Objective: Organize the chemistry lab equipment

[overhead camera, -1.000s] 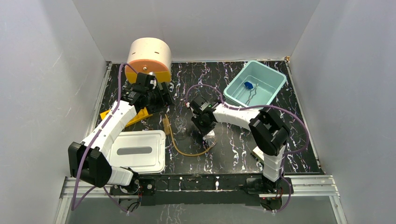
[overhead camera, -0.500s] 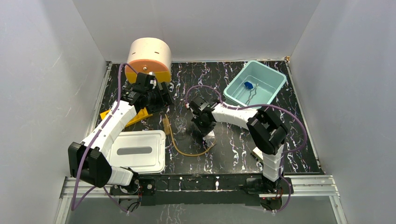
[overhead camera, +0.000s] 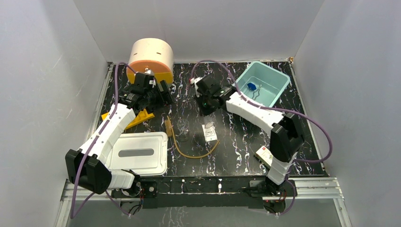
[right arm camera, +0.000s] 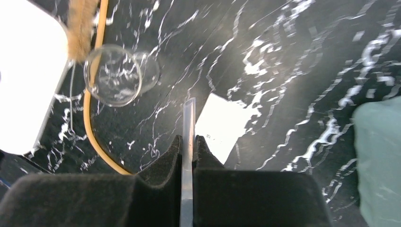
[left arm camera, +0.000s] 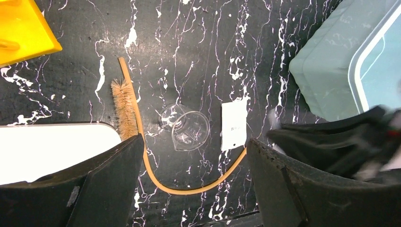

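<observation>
Top view: the right gripper has lifted off the white packet and moved toward the far side. It now hangs just beyond the packet, nearer the teal bin. The packet, covered half a second ago, lies bare on the black marbled table. Just left of it stands the tiny clear glass flask, with the amber rubber hose curving along their near side. A blue-tipped piece and a wire metal clamp lie in the bin. The left gripper has shifted slightly farther, near the orange-yellow rack. From here I cannot tell how either hand's fingers stand.

Left wrist view: the left gripper hangs high with its fingers wide apart, holding nothing. Below it sit the flask, the packet to its right, the hose and a bristle brush.

Right wrist view: the right gripper is clamped tight on a flat, clear plastic piece, which sticks out past the fingertips above the table. The packet lies below, the flask farther left.
</observation>
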`<state>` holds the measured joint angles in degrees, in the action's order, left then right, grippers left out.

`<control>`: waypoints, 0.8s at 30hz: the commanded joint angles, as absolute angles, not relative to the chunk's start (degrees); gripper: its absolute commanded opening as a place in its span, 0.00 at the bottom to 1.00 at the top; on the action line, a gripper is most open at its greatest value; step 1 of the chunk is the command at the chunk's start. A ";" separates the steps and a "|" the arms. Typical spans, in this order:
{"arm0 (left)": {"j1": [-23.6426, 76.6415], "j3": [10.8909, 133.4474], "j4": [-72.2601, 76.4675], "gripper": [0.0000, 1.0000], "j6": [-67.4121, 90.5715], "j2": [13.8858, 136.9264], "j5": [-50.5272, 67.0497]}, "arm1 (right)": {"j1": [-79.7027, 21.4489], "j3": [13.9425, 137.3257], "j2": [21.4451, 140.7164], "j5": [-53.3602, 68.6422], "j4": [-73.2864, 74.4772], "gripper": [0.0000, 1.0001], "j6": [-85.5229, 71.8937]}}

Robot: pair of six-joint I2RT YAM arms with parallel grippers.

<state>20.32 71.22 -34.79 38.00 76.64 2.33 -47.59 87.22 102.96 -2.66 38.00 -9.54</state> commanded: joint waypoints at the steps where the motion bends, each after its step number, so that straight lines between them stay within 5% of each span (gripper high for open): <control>1: 20.12 72.83 -35.27 0.79 38.47 73.45 0.82 | -41.60 91.16 96.37 -4.63 35.13 0.01 -12.62; 11: 20.04 72.10 -33.53 0.79 39.21 73.37 3.31 | -25.24 88.43 87.45 -15.89 27.08 0.01 -15.91; 24: 20.08 71.54 -33.58 0.79 38.83 73.77 4.16 | -11.80 86.50 94.47 -14.32 23.95 0.01 -24.51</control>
<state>20.32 71.20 -33.47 39.00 75.20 3.20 -14.15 88.07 91.07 -15.99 25.34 -17.96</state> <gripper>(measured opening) 0.790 0.102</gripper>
